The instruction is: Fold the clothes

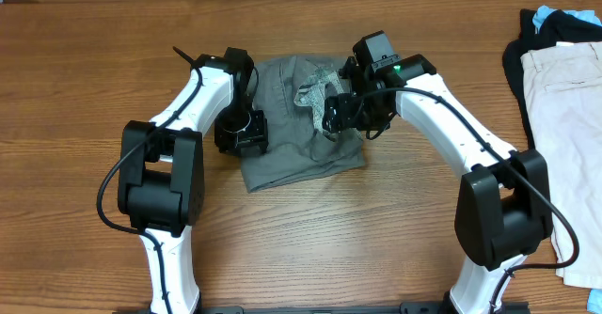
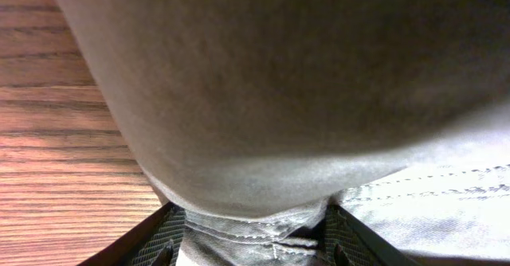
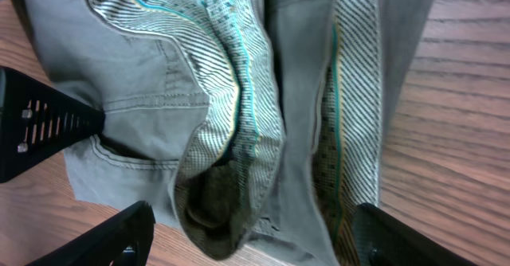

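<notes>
Both my pincers on the grey shorts [image 1: 301,154], mid-tabletop [image 1: 310,248].

My left pincer [image 1: 240,133] sits at the shorts' 9 o'clock edge, fingers part open over a stitched hem that fills the gap between them. My right pincer [image 1: 334,115], towards 2 o'clock, stands wide apart, with the bunched waistband and its striped lining lying loose between the fingers. A beige garment [image 1: 564,98] lies well apart at the tabletop's 3 o'clock edge.

My overhead feed is bright, even and sharp, with soft shadows on the brown wooden table [image 1: 320,248]. On the left wrist, the grey cotton shorts [image 2: 303,83] crowd the lens, blurred and shadowed. The right wrist is crisp.
</notes>
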You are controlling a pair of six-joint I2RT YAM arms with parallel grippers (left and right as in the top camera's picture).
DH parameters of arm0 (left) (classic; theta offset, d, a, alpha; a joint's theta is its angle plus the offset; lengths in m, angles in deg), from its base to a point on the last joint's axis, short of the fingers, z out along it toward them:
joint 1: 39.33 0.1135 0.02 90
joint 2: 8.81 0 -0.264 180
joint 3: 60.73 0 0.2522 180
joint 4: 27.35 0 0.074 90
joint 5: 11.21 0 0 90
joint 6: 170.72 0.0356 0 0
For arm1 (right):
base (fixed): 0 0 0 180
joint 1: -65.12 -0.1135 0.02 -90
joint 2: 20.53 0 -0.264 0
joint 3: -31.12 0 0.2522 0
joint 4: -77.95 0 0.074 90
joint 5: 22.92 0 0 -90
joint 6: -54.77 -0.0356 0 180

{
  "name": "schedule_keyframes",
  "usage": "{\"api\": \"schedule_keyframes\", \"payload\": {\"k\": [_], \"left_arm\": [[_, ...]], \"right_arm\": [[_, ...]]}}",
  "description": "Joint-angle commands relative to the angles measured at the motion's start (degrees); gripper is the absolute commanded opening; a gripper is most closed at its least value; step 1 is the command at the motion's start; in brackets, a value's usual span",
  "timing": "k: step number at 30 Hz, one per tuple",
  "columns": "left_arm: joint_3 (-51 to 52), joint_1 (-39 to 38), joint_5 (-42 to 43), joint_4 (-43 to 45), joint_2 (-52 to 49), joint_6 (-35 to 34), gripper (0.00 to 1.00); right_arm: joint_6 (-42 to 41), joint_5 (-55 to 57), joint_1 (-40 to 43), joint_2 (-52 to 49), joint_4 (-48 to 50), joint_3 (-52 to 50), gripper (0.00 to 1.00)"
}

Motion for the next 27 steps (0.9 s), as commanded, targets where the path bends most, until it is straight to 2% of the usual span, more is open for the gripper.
{"api": "schedule_keyframes", "payload": {"k": [1, 5, 15, 18, 23, 27], "left_arm": [[0.6, 0.6, 0.5, -0.2, -0.7, 0.0, 0.6], [0.6, 0.6, 0.5, -0.2, -0.7, 0.0, 0.6], [0.6, 0.6, 0.5, -0.2, -0.7, 0.0, 0.61], [0.6, 0.6, 0.5, -0.2, -0.7, 0.0, 0.61], [0.6, 0.6, 0.3, -0.2, -0.7, 0.2, 0.61], [0.6, 0.6, 0.3, -0.2, -0.7, 0.2, 0.61]], "right_arm": [[-1.8, -0.3, -1.5, -2.3, 0.5, 0.9, 0.83], [-1.7, -4.1, -2.6, -5.8, 0.5, 0.9, 0.82], [-3.1, -2.6, -2.6, -7.5, 0.5, 1.1, 0.77], [-4.1, 2.3, -1.6, -7.3, -1.9, 3.5, 0.79], [-8.8, 19.0, 0.4, -7.3, -10.5, 10.7, 0.82], [-9.7, 20.6, 1.7, -7.3, -17.2, 16.5, 0.82]]}}
